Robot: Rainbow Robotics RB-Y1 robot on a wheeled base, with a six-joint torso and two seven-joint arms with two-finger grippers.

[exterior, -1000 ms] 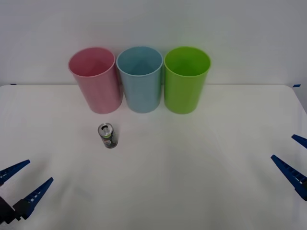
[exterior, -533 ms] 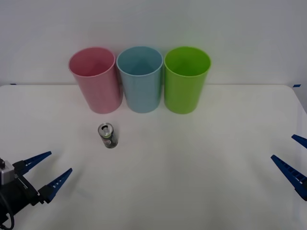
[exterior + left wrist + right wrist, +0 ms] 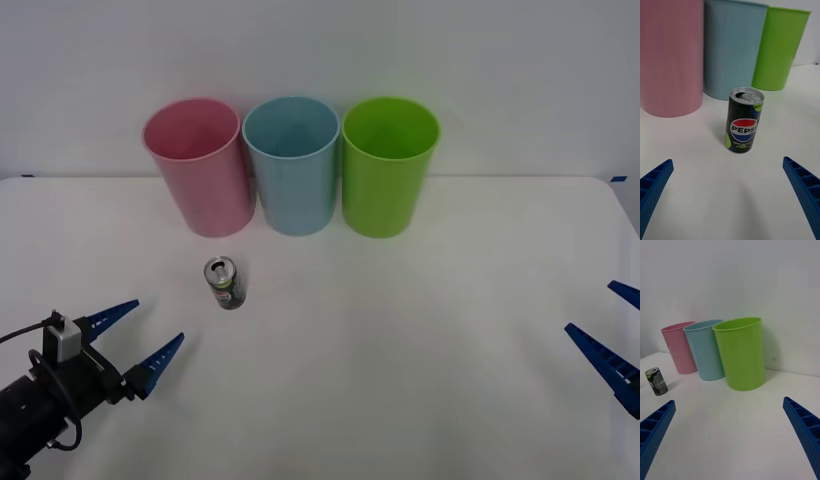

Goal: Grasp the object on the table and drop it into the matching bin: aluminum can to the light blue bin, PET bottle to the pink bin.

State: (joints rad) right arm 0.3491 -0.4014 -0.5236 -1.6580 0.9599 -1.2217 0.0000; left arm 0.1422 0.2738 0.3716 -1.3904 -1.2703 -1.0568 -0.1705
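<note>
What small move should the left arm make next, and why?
Probably ease the left end effector forward toward the aluminum can. Its fingers are open, and the can stands upright on the table, ahead of them and untouched.

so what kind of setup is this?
Likely a lab sorting bench: plain white tabletop against a blank wall, three tall plastic bins in pink, light blue and lime green, one small dark drink can.
</note>
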